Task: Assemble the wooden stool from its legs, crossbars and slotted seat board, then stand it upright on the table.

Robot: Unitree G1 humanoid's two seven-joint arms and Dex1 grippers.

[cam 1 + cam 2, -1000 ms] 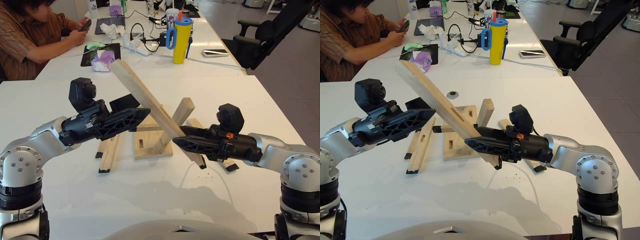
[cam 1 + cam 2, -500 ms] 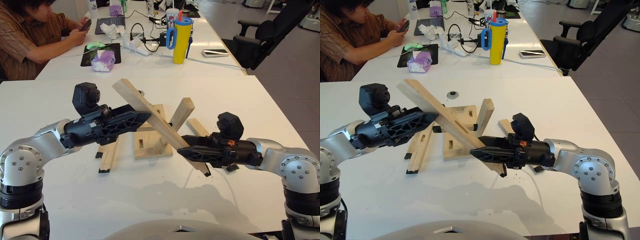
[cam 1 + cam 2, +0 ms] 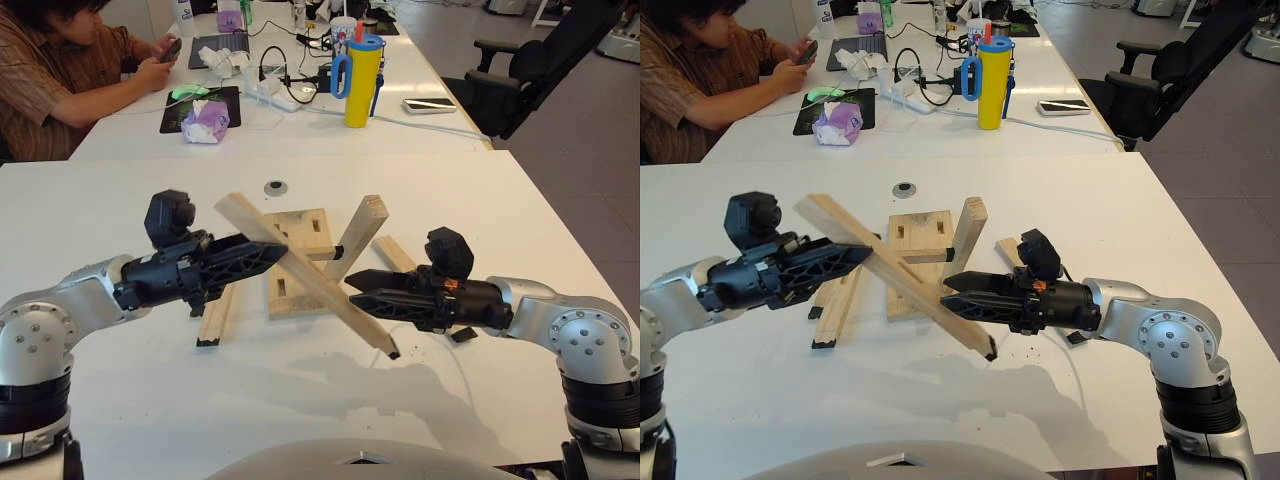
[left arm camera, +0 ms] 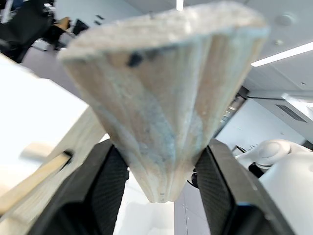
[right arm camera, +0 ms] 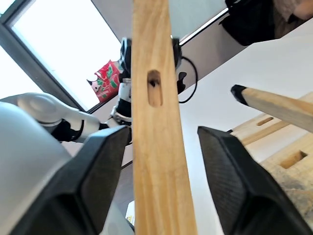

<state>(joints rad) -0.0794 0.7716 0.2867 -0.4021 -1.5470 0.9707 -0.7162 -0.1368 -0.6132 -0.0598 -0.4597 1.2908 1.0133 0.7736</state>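
A long wooden leg [image 3: 320, 290] with a slot slants from upper left down to a tip well above the white table [image 3: 480, 190]. My left gripper [image 3: 268, 250] is shut on its upper part; the leg's end [image 4: 166, 122] sits tight between both fingers. My right gripper [image 3: 352, 282] is open just off the leg's lower half [image 5: 154, 147], with a gap at each finger [image 5: 105, 166]. Behind lies the slotted seat board [image 3: 300, 225], with another leg [image 3: 360, 228] leaning up from it and a dark-tipped crossbar [image 3: 318, 254] across.
Two loose wooden pieces [image 3: 220, 308] lie left of the board, and one more [image 3: 392, 252] by my right gripper. A cable grommet [image 3: 275, 187] sits behind the board. A yellow bottle [image 3: 363, 80] and clutter stand on the far table, an office chair [image 3: 520, 70] at right.
The slanted leg has dropped from steep to a flatter slant. My left gripper has shut on its upper part. My right gripper has let go and now stands open beside it.
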